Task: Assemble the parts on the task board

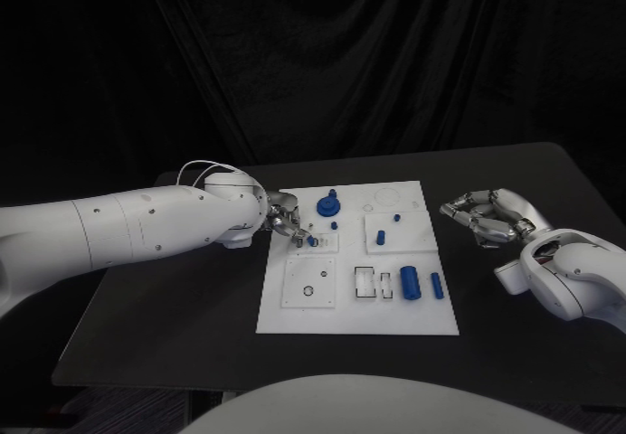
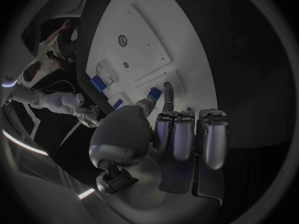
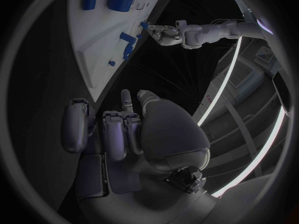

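Observation:
The white task board (image 1: 294,316) lies in the middle of the black table. My left hand (image 1: 289,221) reaches over its left edge and pinches a small blue part (image 2: 154,92) between thumb and a finger, just above the board (image 2: 143,35). A blue knob-shaped part (image 1: 327,204) stands near the board's far edge, with a short blue peg (image 1: 380,238) just behind it and another in front. A thick blue cylinder (image 1: 410,281) and a thinner blue bar (image 1: 437,286) lie on the near right part. My right hand (image 1: 489,217) hovers right of the board, fingers curled in, holding nothing.
A small black ring (image 1: 307,291) sits on the board's near left panel, beside white rectangular slots (image 1: 374,283). Bare black table (image 1: 156,316) surrounds the board on all sides. The right wrist view shows the board's edge (image 3: 93,59) and my left hand (image 3: 163,31) beyond it.

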Robot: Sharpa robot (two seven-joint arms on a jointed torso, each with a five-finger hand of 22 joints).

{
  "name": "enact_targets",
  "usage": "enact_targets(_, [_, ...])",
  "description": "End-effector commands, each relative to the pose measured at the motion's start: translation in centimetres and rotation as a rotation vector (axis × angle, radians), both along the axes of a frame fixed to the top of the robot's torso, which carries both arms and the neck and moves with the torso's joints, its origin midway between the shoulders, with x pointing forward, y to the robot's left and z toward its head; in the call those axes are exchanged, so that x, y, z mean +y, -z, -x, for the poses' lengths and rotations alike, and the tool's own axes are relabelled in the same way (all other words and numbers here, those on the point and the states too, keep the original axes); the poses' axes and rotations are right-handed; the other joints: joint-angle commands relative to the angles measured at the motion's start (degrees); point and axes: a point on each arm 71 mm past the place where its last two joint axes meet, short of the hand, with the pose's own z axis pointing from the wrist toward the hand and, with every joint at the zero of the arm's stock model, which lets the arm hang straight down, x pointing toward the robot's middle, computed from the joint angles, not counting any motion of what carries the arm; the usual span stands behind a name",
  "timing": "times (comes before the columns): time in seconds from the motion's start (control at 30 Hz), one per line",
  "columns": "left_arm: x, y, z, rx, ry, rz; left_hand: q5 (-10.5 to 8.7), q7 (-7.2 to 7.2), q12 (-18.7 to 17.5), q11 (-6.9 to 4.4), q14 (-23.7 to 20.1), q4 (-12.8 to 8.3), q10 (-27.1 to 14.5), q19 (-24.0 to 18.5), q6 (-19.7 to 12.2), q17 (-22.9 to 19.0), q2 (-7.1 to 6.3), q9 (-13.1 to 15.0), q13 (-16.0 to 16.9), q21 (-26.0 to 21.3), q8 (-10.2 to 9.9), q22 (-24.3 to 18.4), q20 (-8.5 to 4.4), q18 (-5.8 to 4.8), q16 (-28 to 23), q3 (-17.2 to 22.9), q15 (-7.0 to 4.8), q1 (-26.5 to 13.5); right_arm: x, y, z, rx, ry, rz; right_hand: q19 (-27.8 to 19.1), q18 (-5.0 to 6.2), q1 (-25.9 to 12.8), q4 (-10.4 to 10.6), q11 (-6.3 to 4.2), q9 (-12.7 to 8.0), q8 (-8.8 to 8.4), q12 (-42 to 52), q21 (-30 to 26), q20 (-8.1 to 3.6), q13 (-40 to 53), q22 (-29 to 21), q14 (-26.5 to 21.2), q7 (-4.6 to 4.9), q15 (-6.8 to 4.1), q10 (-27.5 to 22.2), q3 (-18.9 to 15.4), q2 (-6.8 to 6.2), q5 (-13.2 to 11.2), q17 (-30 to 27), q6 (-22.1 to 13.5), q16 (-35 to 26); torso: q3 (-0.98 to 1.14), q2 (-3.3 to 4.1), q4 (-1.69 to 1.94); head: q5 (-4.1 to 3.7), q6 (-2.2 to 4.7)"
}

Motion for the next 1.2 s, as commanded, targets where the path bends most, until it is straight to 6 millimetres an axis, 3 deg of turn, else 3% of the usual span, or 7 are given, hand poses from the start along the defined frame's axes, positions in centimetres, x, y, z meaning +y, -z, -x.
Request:
enact_targets(0.03, [-0.1,-0.1,0.1,-0.016,0.007,0.022,-0.53,0.38,-0.2,0.35,4.2,0.7,4.3,5.9,0.3,10.9,-0.03,-0.2,13.6,-0.2,-0.4,15.1,0.38,-0.35,-0.3,-0.2,0.38,-1.1,0.0,0.2,0.1,0.017,0.000,0.006,-0.4,0.28,0.3,0.1,0.26,-0.1,0.34,-0.3,-0.3,0.09,12.1,9.8,4.7,0.11,0.16,2.6,0.3,0.32,-0.2,12.2,-0.5,-0.3,0.00,0.01,-0.01,0.03,-0.01])
enact_targets(0.7, [0.5,-0.9,0.4,-0.086,-0.039,0.162,-1.08,0.38,0.0,0.44,4.4,2.6,4.5,5.9,1.0,11.3,-1.24,-0.3,13.7,-0.2,-0.8,15.1,0.55,-0.35,-0.1,-1.6,0.51,-2.6,-0.1,0.3,0.2,0.026,-0.001,0.007,-0.4,0.31,0.4,0.1,0.28,-0.1,0.38,-0.3,-0.4,0.11,12.1,9.8,4.7,0.13,0.18,2.6,0.3,0.33,-0.1,12.2,-0.5,-0.3,-0.01,0.01,-0.01,-0.11,-0.01])
enact_targets(0.9, [0.9,-1.2,0.7,-0.107,-0.057,0.183,-1.25,0.10,0.2,0.24,4.6,4.1,4.8,5.9,2.2,11.8,-1.78,0.0,13.9,-0.2,-0.6,15.1,0.47,-0.35,0.1,-2.7,0.39,-3.2,-0.2,0.4,0.2,0.029,-0.001,0.007,-0.4,0.31,0.4,0.1,0.28,-0.1,0.38,-0.3,-0.4,0.11,12.1,9.8,4.7,0.13,0.18,2.6,0.3,0.33,-0.1,12.2,-0.5,-0.3,-0.02,0.01,-0.01,-0.21,-0.01])
enact_targets(1.2, [0.7,-1.0,1.5,-0.064,-0.107,0.132,-1.66,-0.84,1.3,-0.60,5.8,4.8,6.0,5.9,4.7,14.5,-1.25,1.3,15.1,-0.2,0.8,15.1,-0.13,-0.35,1.1,-4.7,-0.32,-5.2,-0.2,0.4,0.2,0.032,-0.002,0.007,-0.5,0.31,0.4,0.1,0.30,-0.1,0.43,-0.3,-0.4,0.12,12.1,9.8,4.7,0.16,0.20,2.6,0.4,0.39,-0.1,12.2,-0.5,-0.3,0.03,-0.05,0.00,0.07,-0.01])
